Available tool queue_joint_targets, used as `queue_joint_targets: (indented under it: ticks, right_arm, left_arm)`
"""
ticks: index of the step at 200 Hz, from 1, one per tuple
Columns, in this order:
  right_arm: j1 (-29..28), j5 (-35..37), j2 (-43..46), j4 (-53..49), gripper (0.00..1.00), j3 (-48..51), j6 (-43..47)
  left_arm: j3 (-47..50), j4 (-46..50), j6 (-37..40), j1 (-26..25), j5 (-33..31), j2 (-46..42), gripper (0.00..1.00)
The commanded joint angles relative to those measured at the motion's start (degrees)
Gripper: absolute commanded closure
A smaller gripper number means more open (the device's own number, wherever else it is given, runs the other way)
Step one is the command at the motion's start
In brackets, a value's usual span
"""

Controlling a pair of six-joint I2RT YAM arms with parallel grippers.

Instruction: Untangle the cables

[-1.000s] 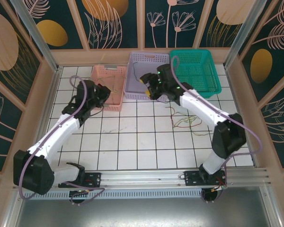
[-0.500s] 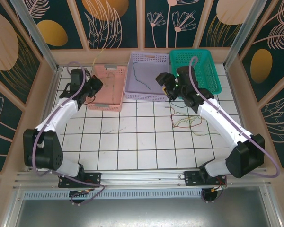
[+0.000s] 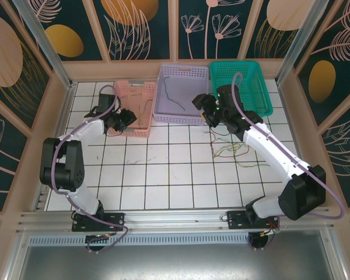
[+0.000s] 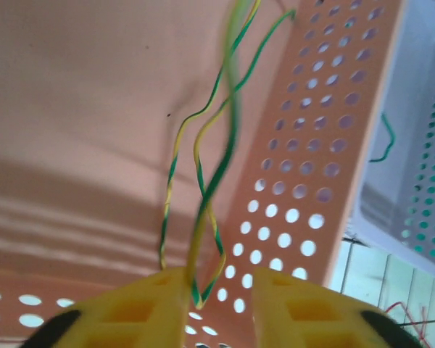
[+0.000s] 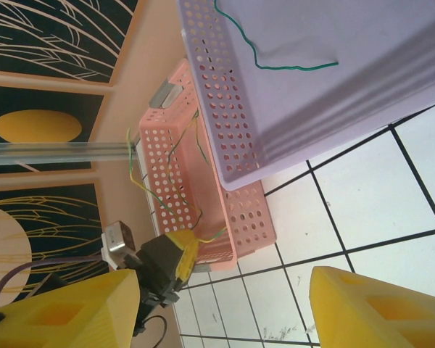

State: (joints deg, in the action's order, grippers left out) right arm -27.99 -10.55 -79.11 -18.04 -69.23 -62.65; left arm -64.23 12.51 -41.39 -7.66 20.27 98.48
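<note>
task looks partly done: one dark greenish cable (image 3: 167, 96) lies alone in the lilac basket (image 3: 184, 69) at far centre, and a yellow-green twisted pair (image 4: 203, 167) is in the pink basket (image 3: 131, 133) at far left, part of it draped over the left rim, so those two count as sorted, my call. green basket (image 3: 245, 65) at far right looks empty from the top view. what's left is the loose tangle (image 3: 228, 149) of red, yellow, green and brownish wires on the white tiled table (image 3: 163, 175), right of centre, near side of the green basket, strands crossing each other, can't count them. left gripper (image 4: 221, 279) sits at the near wall of the pink basket, jaws parted a narrow bit, the end of the yellow-green pair hangs in the gap, touching or not i can't tell, looks more like let go than pinched. right gripper (image 5: 221, 279) hovers over the table just near of the lilac basket, jaws wide, nothing between them. judgement: roughly a third through, next bit is the right arm going for one strand of the tangle and pulling it free without dragging the rest
</note>
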Motion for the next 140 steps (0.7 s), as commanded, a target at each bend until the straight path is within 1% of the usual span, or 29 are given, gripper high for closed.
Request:
queue_joint_targets:
  ticks: [1,14,50,69,88,104,125,140]
  right_arm:
    - [-0.4,-0.4,0.8,0.0,0.36,0.0,0.6]
    - [-0.4,-0.4,1.0,-0.2,0.36,0.0,0.8]
    - [-0.5,-0.1,1.5,-0.7,0.36,0.2,1.0]
    - [-0.5,0.1,1.8,-0.8,0.37,0.6,1.0]
    - [-0.3,1.1,2.1,-1.7,0.36,0.3,2.0]
    - [0.6,3.6,2.9,-4.9,0.37,-0.3,4.4]
    - [4.2,7.5,6.6,-10.3,0.39,2.7,5.7]
    - [10.0,7.7,10.9,-12.2,0.43,8.7,5.1]
  left_arm:
    - [-4.6,5.5,4.2,0.1,-3.1,1.9,0.58]
    - [-6.3,6.3,5.0,0.1,-4.1,2.2,0.55]
    - [-12.5,10.8,8.4,0.1,-6.5,4.8,0.55]
    - [-15.5,13.0,9.6,0.1,-7.8,5.2,0.53]
    - [-17.4,14.1,9.3,0.1,-8.2,4.1,0.51]
    - [-17.8,13.8,7.4,0.1,-7.4,1.5,0.46]
    - [-16.6,11.4,3.3,-0.9,-5.5,-4.3,0.44]
    - [-14.8,9.5,0.5,-3.0,-5.0,-8.0,0.45]
